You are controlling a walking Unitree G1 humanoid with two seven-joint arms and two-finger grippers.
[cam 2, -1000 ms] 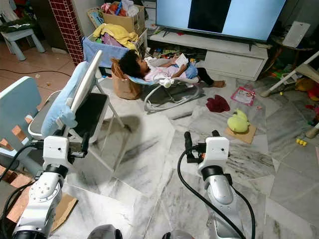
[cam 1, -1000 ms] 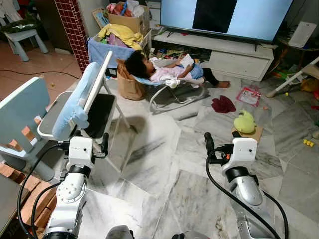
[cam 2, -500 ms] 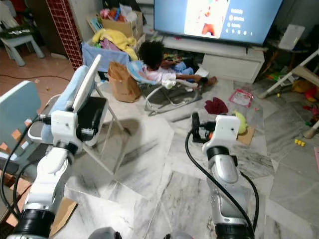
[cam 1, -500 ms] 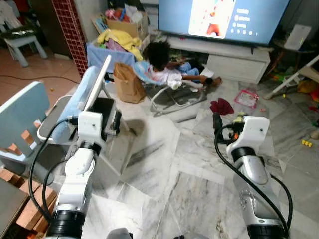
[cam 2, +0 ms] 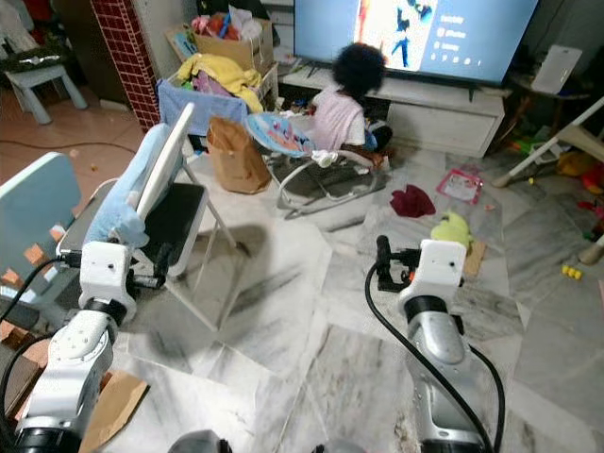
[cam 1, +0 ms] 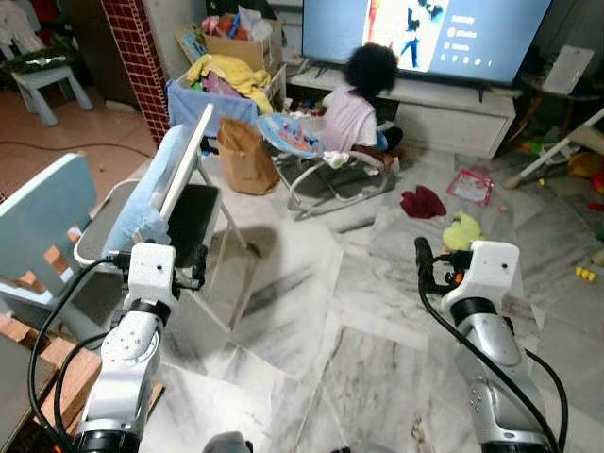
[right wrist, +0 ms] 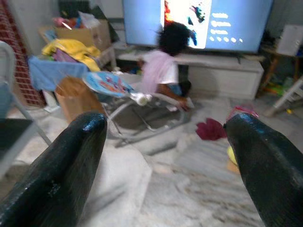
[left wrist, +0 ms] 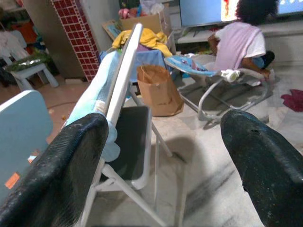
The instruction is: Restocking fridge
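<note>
While spread wide and holding nothing, left gripper [left wrist: 161, 156] raised beside the folding chair [cam 1: 193, 212] and right gripper [right wrist: 165, 161] raised over bare marble floor [cam 1: 311, 311], facing a bouncer seat [cam 1: 311, 156], a person [cam 1: 354, 104] sitting before the lit TV [cam 1: 444, 33]; no fridge among these.

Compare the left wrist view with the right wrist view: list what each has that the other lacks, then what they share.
Left wrist view alone: the white plastic stool and the pale blue chair back. The open left gripper frames them.

Right wrist view alone: the yellow-green toy on the marble floor, past the open right gripper.

Both: the person in the pink top at the bright television screen, the blue baby bouncer, and the brown paper bag.
</note>
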